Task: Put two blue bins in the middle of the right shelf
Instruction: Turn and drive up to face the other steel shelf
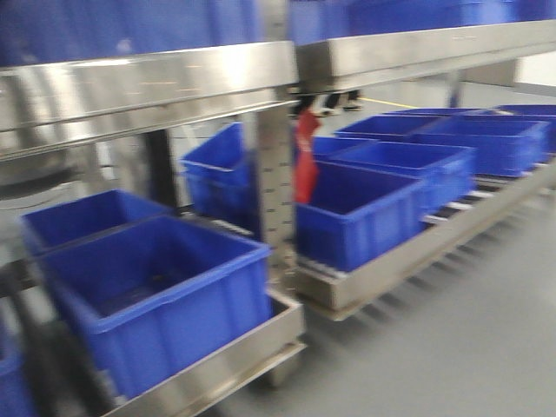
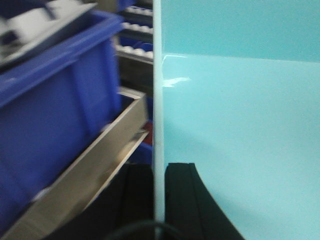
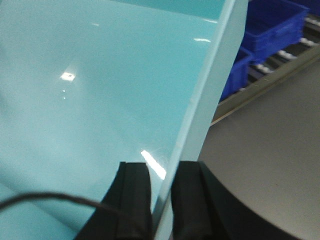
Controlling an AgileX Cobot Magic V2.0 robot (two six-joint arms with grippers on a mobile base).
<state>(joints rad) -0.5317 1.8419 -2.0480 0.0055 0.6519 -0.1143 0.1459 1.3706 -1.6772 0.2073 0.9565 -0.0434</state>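
Note:
Both wrist views are filled by a glossy light blue bin (image 2: 240,125) (image 3: 90,90). My left gripper (image 2: 158,170) is shut on its thin pale wall, one black finger on each side. My right gripper (image 3: 162,167) is shut on another wall of it in the same way. The front view shows neither gripper nor this bin. The right shelf (image 1: 417,252), with shiny steel rails and a hole-punched upright (image 1: 274,174), holds several dark blue bins (image 1: 365,217) on its lower level.
A nearer rack on the left carries more dark blue bins (image 1: 165,304) behind a steel rail (image 1: 226,360). A red tag (image 1: 307,161) hangs by the upright. One dark blue bin (image 2: 50,115) and a steel rail (image 2: 95,170) lie close left of my left gripper. Grey floor (image 1: 452,347) spreads to the right.

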